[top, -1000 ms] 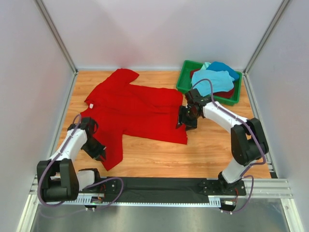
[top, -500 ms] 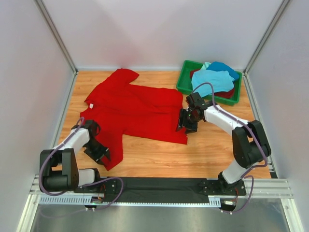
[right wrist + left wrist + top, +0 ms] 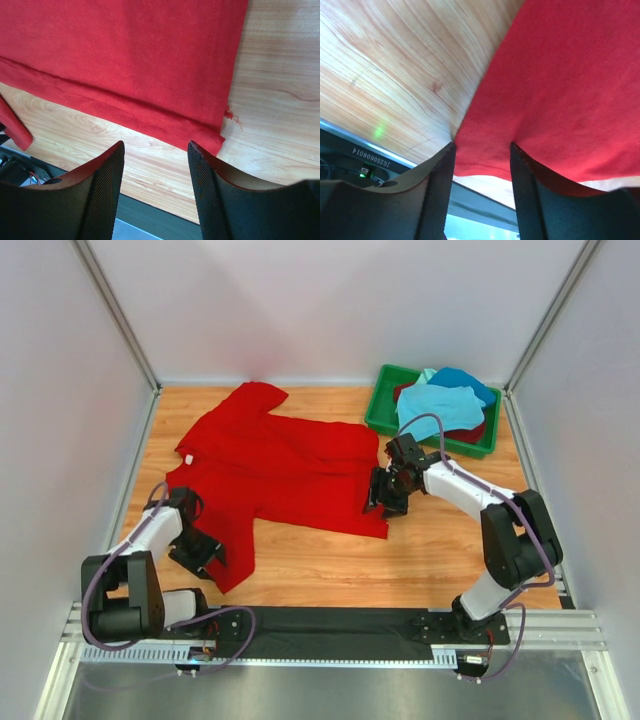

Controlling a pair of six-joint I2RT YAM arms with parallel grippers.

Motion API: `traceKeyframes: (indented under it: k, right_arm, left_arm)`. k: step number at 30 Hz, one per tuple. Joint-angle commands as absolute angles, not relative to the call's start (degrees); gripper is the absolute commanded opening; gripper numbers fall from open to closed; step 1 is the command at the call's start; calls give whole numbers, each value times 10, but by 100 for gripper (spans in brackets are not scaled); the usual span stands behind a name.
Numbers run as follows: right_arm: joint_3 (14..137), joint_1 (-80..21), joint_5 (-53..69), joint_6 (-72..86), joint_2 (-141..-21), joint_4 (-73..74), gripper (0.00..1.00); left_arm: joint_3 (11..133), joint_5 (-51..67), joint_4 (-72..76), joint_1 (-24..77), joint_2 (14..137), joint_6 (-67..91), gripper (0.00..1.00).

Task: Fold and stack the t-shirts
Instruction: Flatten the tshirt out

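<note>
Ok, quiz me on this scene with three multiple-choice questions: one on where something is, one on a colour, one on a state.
1. Where does the green bin sit on the table? A near left corner; B far right corner; C centre.
2. What colour is the t-shirt spread flat on the table? A turquoise; B yellow; C red.
3. How is the right gripper? A open over the t-shirt's hem corner; B shut on a blue shirt; C out of view.
Answers: 1 B, it stands at the far right by the wall. 2 C, bright red cloth covers the wood. 3 A, its jaws stand apart above the hem.
</note>
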State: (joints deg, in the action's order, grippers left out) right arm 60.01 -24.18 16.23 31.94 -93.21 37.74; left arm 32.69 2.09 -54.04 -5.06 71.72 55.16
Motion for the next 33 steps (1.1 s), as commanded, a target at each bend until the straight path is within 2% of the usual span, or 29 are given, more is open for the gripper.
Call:
traceKeyframes:
  k: [1, 3, 5, 8, 13, 20, 28, 31, 33]
  right_arm:
    - [594, -243, 171, 326, -914, 355, 56]
    - [587, -242, 172, 334, -911, 349, 56]
    - [580, -243, 174, 337, -904, 345, 56]
    - [572, -243, 175, 340, -897, 344, 56]
    - [560, -243, 165, 355, -888, 346, 56]
    - [575, -243, 117, 397, -889, 348, 56]
    - [583, -242, 71, 304, -929, 349, 41]
    - [572, -243, 75, 307, -934, 352, 42]
    - [563, -242, 68, 309, -930, 351, 47]
  left_arm:
    - [307, 15, -516, -68, 714, 574, 54]
    - [306, 3, -513, -70, 708, 574, 42]
    - [294, 13, -487, -85, 699, 560, 17]
    - [279, 25, -461, -91, 704, 555, 0]
    - [294, 51, -480, -91, 708, 534, 0]
    - [344, 46, -563, -91, 619, 535, 0]
    - [404, 25, -613, -91, 601, 515, 0]
    - [403, 32, -608, -91, 601, 513, 0]
    - [403, 34, -604, -91, 601, 510, 0]
